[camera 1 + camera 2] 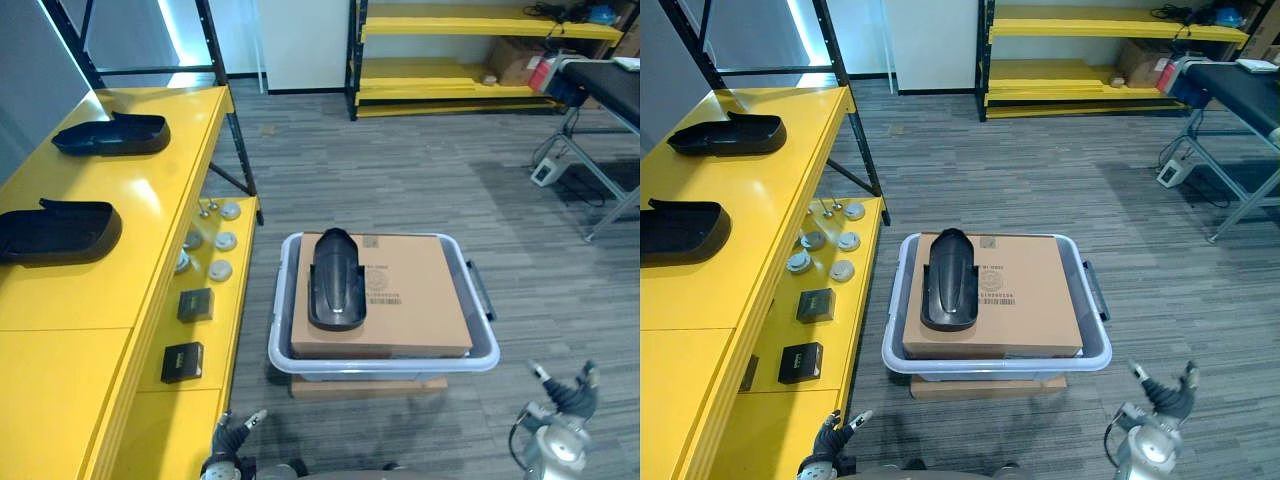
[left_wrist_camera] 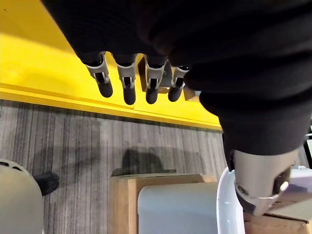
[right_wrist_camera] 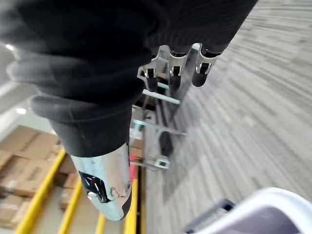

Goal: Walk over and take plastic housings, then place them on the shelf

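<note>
Grey carpet floor (image 1: 400,170), yellow shelf (image 1: 90,300) on left. Plastic housing (image 1: 335,278) lies on cardboard box (image 1: 410,290) in white bin (image 1: 483,352). Far housing (image 1: 112,134) and near housing (image 1: 58,230) on shelf top. Left hand (image 2: 127,84) and right hand (image 3: 201,68) hang low, fingers loose, empty.

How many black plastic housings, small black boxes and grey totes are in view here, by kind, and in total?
Black plastic housings: 3 (2 on top of the yellow shelf, 1 on the cardboard box)
Small black boxes: 2
Grey tote: 1
Total: 6
</note>
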